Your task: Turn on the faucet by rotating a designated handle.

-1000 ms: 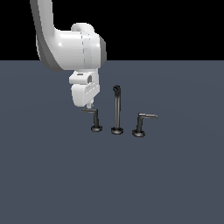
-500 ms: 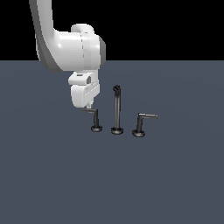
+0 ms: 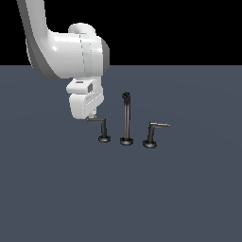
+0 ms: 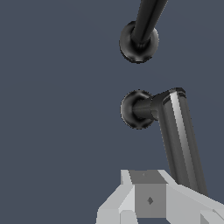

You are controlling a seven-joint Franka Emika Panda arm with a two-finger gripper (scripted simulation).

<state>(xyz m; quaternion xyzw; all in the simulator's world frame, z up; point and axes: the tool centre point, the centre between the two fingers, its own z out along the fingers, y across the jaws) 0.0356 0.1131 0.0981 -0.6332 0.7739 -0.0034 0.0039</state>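
**Dark lever under the gripper, ready for a push**

Dark grey metal is all I have on the flat slate floor: the faucet (image 3: 125, 120), with its tall hooked spout (image 3: 125, 117) in the middle and a lever on each side. The handle (image 3: 100, 127) I want stands on the exterior view's left, its thin arm reaching left from a short post on a round base. I have the gripper (image 3: 91, 115) hanging right over the free end of that arm, touching or just short of it; I cannot tell which. That is deliberate, I think: the far end of the lever gives the most leverage for swinging it round its post.

From the wrist view the handle arm (image 4: 179, 140) runs in beside one grey finger (image 4: 148, 199). Only that finger shows, so I cannot tell how the jaws stand. The mirror-image lever (image 3: 153, 133) on the right stays well apart.
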